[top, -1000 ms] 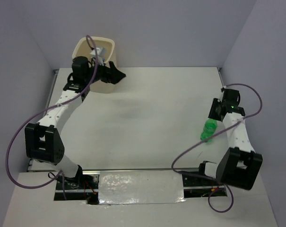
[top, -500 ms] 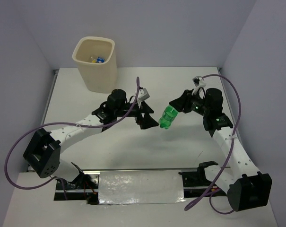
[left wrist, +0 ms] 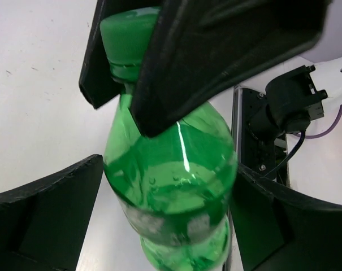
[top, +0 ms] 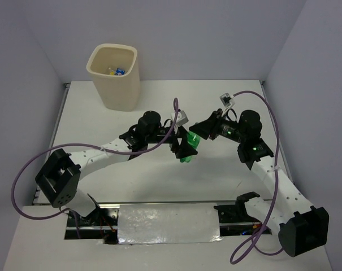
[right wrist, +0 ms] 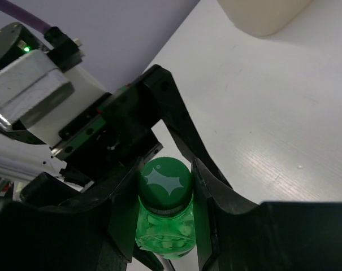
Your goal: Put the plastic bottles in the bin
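Note:
A green plastic bottle [top: 187, 152] hangs above the middle of the table. My right gripper [top: 194, 136] is shut on its green cap [right wrist: 166, 180] and neck, with one finger pad [right wrist: 213, 197] on each side. My left gripper [top: 184, 145] stands open around the bottle's body [left wrist: 171, 175]; a gap shows on its left side, and its right finger [left wrist: 272, 220] is close to the bottle. The cream bin [top: 121, 90] stands at the far left corner. Small plastic bottles [top: 116, 70] with blue caps lie inside it.
Both arms meet over the table's centre, their purple cables [top: 255, 99] looping above them. The bin's base [right wrist: 261, 14] shows at the top of the right wrist view. Grey walls close in the table on three sides.
My left arm has swung from the bin to the table's centre. My right arm has carried the green bottle in from the right. The open left jaws now straddle the bottle.

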{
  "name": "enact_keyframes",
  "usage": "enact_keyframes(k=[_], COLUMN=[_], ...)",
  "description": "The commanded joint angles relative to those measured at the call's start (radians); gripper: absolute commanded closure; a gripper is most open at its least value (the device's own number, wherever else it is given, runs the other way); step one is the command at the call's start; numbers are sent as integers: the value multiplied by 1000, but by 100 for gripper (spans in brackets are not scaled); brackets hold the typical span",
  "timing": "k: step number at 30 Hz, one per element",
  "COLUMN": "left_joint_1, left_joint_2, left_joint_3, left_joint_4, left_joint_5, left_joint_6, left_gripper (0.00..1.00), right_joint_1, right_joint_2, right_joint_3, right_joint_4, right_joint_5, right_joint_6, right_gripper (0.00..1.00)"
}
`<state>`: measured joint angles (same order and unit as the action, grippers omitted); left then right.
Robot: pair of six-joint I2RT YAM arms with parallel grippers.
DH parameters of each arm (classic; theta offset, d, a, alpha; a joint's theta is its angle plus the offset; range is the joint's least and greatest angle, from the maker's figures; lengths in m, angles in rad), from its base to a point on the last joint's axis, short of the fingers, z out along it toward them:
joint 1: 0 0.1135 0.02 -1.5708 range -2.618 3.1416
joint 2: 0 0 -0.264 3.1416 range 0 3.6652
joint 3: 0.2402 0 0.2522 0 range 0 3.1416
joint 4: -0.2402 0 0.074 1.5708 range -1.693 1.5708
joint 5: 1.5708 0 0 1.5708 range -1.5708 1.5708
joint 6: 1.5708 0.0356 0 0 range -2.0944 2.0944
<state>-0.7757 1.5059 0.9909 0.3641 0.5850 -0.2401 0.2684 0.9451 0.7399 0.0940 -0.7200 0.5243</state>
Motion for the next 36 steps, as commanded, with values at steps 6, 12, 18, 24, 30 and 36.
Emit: enact_keyframes(k=[6,12,18,24,30,36], left_joint_1=[-10,-8,59,317,586,739], left_joint_2=[59,42,-35,-67,32,270], left_joint_3=[92,104,120,213,493,898], left_joint_4=[21,-19,-132,-215,-261,-303], left_joint_5=[87,66,-95,-145,-108,-123], left_joint_6=[9,15,33,-11,-67,-125], left_gripper=[14,59,67,66,61,61], right_joint_1=[32,34,11,0,-43,-191], right_joint_2=[-14,-14,-91,-215,-259,-194], right_joint_3=[-7,41,108,127,101,89], right_joint_4=[167,6,-248,-433,-499,-462], right_joint_5=[31,132,489,994,1231,1082], right_joint_6=[75,-10,-87,-142,-175,-190], right_gripper=[100,65,0,0,0,0])
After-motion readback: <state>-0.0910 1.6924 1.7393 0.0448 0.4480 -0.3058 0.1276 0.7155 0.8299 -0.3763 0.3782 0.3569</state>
